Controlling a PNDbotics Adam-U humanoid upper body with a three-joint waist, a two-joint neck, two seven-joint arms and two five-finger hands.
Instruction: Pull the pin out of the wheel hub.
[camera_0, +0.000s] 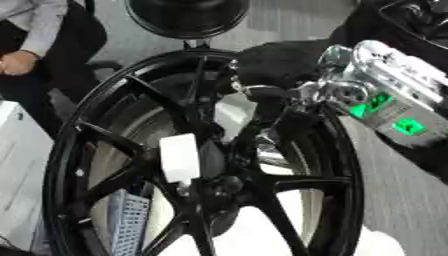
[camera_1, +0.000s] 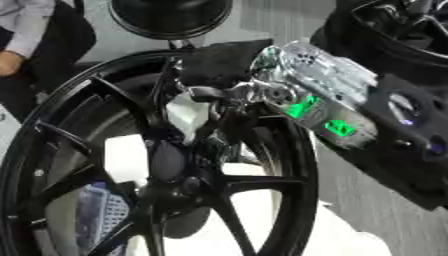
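1. Left eye view is filled mostly by a black spoked wheel (camera_0: 105, 150), lying roughly flat and seen nearly face-on; its rim runs from the upper middle down past the lower edge, and its spokes meet at the wheel hub (camera_0: 214, 187) in the lower middle.
2. Right arm (camera_0: 394, 95), silver casing with green lights, enters from the upper right and lies across the upper right of the rim.
3. Right hand (camera_0: 276, 65), black, sits at the top of the wheel, reaching in among the spokes above the hub; its fingers are in view at a white block, but I cannot tell whether it is grasping it.
4. Another white block (camera_0: 179, 157) sits just left of and above the hub; whether it touches the hub is unclear.
5. Grey perforated piece (camera_0: 129, 220) shows through the spokes at lower left.
6. Pin cannot be made out; spokes and hand stand in the way.
7. Second black wheel (camera_0: 188, 15) lies behind, at the top edge.
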